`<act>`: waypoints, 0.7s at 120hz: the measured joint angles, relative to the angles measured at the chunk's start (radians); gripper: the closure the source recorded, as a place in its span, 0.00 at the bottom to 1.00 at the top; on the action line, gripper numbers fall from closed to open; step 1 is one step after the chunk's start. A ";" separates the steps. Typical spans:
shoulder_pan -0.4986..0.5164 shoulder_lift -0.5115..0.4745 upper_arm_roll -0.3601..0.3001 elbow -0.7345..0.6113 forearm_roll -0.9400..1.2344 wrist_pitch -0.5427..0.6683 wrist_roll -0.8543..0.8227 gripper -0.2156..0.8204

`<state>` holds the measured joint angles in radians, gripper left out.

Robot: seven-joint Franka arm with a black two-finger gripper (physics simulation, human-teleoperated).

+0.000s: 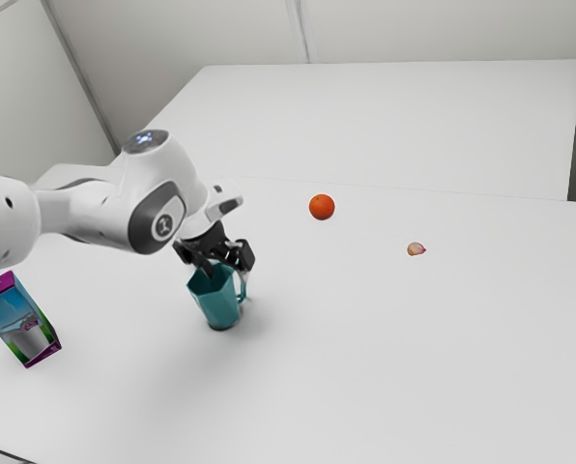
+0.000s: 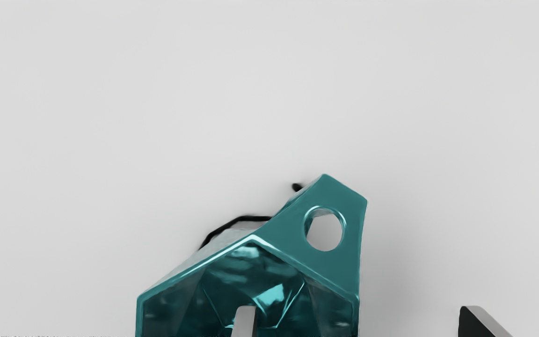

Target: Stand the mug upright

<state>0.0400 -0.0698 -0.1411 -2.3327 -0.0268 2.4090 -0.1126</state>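
the exterior view looks from a raised place at the side of the arm (image 1: 104, 208), and it faces down across the tabletop (image 1: 385, 338), far enough to take also the walls (image 1: 414, 29) beyond. in it the jaws are well apart from the camera. the wrist view looks from the hand, very near, past the spread jaws and down into the mug (image 2: 260, 267). both views share the jaws, the mug at them and the tabletop just beside.

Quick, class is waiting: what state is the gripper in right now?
Gripper: open, fingers wide apart, one at the mug's mouth, the other outside it; holding nothing.
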 joint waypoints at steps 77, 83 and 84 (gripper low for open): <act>0.001 0.056 -0.020 0.554 -0.030 -0.575 -0.034 0.24; 0.002 0.059 -0.022 0.595 -0.028 -0.617 -0.036 0.23; 0.002 0.059 -0.022 0.602 -0.028 -0.624 -0.036 0.23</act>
<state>0.0419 -0.0104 -0.1629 -1.7305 -0.0543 1.7846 -0.1485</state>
